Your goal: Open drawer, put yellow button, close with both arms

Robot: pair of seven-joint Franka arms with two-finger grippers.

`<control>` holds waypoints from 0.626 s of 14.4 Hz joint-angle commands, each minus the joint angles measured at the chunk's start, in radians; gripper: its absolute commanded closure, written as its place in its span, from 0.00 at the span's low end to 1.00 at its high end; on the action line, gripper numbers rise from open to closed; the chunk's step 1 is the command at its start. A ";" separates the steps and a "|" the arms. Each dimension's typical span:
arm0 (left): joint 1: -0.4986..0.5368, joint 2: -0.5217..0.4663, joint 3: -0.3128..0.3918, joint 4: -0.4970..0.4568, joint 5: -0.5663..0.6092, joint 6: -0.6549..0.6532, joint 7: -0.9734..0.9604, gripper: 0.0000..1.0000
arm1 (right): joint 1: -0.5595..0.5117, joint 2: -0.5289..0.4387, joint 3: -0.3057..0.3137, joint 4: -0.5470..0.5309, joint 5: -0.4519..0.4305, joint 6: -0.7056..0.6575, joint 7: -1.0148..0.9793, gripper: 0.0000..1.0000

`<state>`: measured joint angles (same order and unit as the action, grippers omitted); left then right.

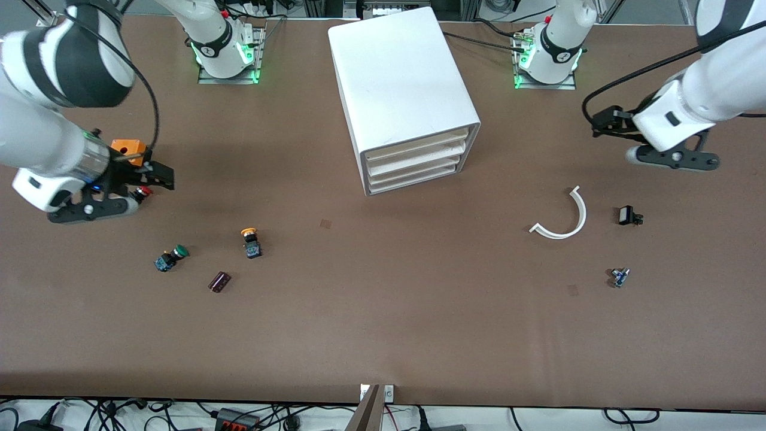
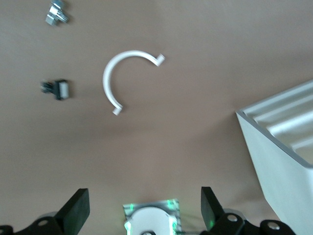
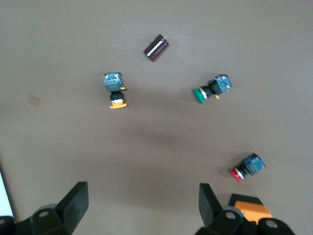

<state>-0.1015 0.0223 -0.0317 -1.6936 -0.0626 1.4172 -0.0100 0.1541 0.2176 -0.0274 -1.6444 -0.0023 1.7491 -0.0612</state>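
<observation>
The yellow button (image 1: pixel 251 239) (image 3: pixel 115 90) lies on its side on the brown table, toward the right arm's end. The white cabinet (image 1: pixel 407 84) (image 2: pixel 279 147) stands mid-table, and its top drawer (image 1: pixel 416 143) is shut like the two below it. My right gripper (image 1: pixel 90 208) (image 3: pixel 142 200) hangs open and empty over the table by the red button (image 1: pixel 142 192) (image 3: pixel 247 167), well apart from the yellow one. At the left arm's end, my left gripper (image 1: pixel 673 158) (image 2: pixel 144 208) hovers open and empty over bare table, away from the cabinet.
A green button (image 1: pixel 172 257) (image 3: pixel 211 89) and a dark cylinder (image 1: pixel 219 281) (image 3: pixel 156 47) lie near the yellow button. An orange block (image 1: pixel 128 147) sits by the right gripper. A white curved strip (image 1: pixel 562 218) (image 2: pixel 124 76) and two small parts (image 1: pixel 629 216) (image 1: pixel 620 276) lie near the left arm.
</observation>
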 commanded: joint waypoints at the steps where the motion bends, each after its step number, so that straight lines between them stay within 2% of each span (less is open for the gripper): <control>1: -0.006 0.053 0.003 0.008 -0.097 -0.049 0.013 0.00 | 0.030 0.078 -0.003 0.005 0.018 0.076 -0.006 0.00; 4: -0.020 0.106 -0.002 -0.011 -0.288 -0.008 0.047 0.00 | 0.074 0.166 -0.002 0.011 0.019 0.160 -0.008 0.00; 7: -0.021 0.139 -0.033 -0.083 -0.454 0.174 0.207 0.00 | 0.105 0.232 -0.003 0.018 0.018 0.216 -0.009 0.00; 9: -0.020 0.168 -0.051 -0.136 -0.619 0.264 0.309 0.00 | 0.117 0.281 -0.003 0.018 0.018 0.262 -0.009 0.00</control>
<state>-0.1240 0.1797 -0.0694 -1.7728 -0.5619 1.6091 0.1952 0.2598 0.4543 -0.0263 -1.6452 -0.0005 1.9811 -0.0609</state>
